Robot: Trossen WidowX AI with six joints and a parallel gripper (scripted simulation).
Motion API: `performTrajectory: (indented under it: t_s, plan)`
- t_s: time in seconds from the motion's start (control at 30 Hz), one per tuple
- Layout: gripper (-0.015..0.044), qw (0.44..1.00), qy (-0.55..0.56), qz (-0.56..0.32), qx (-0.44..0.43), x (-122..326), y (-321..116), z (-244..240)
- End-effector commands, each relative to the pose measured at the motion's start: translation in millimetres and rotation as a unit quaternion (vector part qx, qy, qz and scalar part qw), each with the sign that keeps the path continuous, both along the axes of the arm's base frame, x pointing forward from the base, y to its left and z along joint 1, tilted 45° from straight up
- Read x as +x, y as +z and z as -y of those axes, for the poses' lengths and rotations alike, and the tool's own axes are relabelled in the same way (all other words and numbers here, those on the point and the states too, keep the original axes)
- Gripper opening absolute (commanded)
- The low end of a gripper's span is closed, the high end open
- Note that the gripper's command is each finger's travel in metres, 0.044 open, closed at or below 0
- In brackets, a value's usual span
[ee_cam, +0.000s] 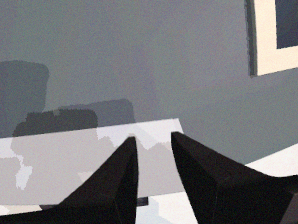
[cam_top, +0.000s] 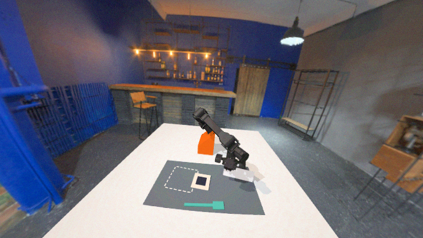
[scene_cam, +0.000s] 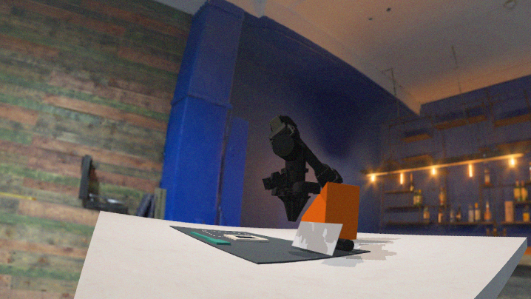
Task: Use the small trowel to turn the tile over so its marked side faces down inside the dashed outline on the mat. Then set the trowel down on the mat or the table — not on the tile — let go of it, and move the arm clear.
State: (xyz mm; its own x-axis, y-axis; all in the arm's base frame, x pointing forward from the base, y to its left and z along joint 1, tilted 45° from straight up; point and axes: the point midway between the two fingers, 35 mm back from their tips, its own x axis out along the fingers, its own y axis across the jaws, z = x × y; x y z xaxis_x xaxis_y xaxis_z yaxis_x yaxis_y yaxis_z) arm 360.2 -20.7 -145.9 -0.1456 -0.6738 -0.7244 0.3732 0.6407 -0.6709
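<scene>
The cream tile (cam_top: 201, 181) (scene_cam: 256, 239) (ee_cam: 266, 37) lies flat with its dark square facing up. It sits at the right side of the dashed outline (cam_top: 176, 167) and covers part of that line. The teal trowel (cam_top: 218, 205) (scene_cam: 211, 238) lies flat on the grey mat (cam_top: 239, 201) (scene_cam: 274, 254) (ee_cam: 200, 45), in front of the tile in the top view, with its blade to the right. My gripper (scene_cam: 292, 220) (ee_cam: 153, 141) points down above the mat, away from tile and trowel. Its fingers stand a little apart with nothing between them. In the top view the fingertips cannot be made out.
A tilted whitish panel (cam_top: 238, 174) (scene_cam: 317, 237) (ee_cam: 60, 155) stands at the mat's back right in the top view, close to my gripper. A tall orange block (cam_top: 205, 145) (scene_cam: 341, 208) with a sloped face stands on the white table (cam_top: 132, 165) (scene_cam: 166, 267) behind the mat, near the arm.
</scene>
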Motion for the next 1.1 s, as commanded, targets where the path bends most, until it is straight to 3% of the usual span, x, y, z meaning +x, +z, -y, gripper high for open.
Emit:
performTrajectory:
  t_s: [0.0,0.4,0.83,1.07]
  plan:
    - [0.01,1.0,0.002,-0.004,-0.002,3,0,4]
    - [0.01,1.0,0.002,-0.003,-0.003,25,-5,23]
    - [0.01,1.0,0.0,-0.002,-0.003,21,17,-2]
    - [0.01,0.994,-0.077,0.071,-0.018,5,12,-11]
